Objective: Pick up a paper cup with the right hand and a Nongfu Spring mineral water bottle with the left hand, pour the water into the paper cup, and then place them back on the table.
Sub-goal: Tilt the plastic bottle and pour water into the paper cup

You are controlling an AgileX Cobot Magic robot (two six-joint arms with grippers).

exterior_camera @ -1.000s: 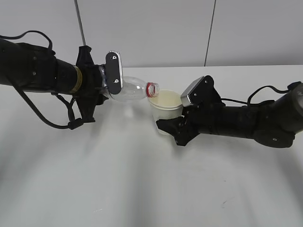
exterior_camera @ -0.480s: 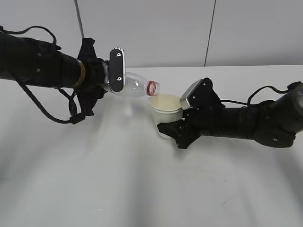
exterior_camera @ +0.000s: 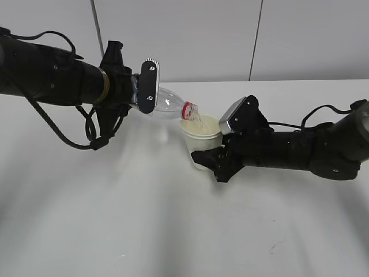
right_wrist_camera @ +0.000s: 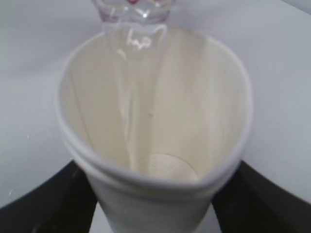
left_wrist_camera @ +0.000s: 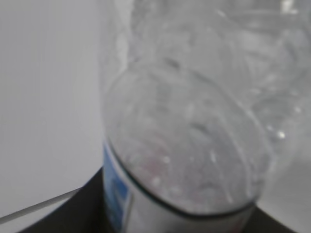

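- Nongfu Spring mineral water bottle (exterior_camera: 167, 104) hangs tipped well past level above the white table (exterior_camera: 115, 231), left of centre, its red-ringed mouth over the far-left rim of the paper cup (exterior_camera: 200, 138); the left hand (exterior_camera: 135, 95) is clamped around the bottle's lower body, though its fingertips are hidden behind the silver wrist block.
- Water (right_wrist_camera: 127, 97) runs in a thin clear stream from the mouth down the cup's inner wall, and the cup bottom looks barely wetted, so I judge the pour to be in its early part.
- Paper cup is held just off or on the table near the middle by the right hand (exterior_camera: 210, 158), whose black fingers (right_wrist_camera: 73, 194) close on both sides of its lower wall; it sits roughly upright.
- Handling, as a judgement: the bottle is thin clear plastic and will dent under a hard squeeze, which could push water out in a gush; it also grows lighter as it empties, so a grip low on the body seems sensible and the tilt should change slowly.
- Cup is light, soft-walled and easily crushed; its rim already looks slightly oval in the right wrist view, so pressure should stay gentle and low on the wall, where the base stiffens it.
- Filled, the cup will be heavier and prone to slopping, so it should be set down level.
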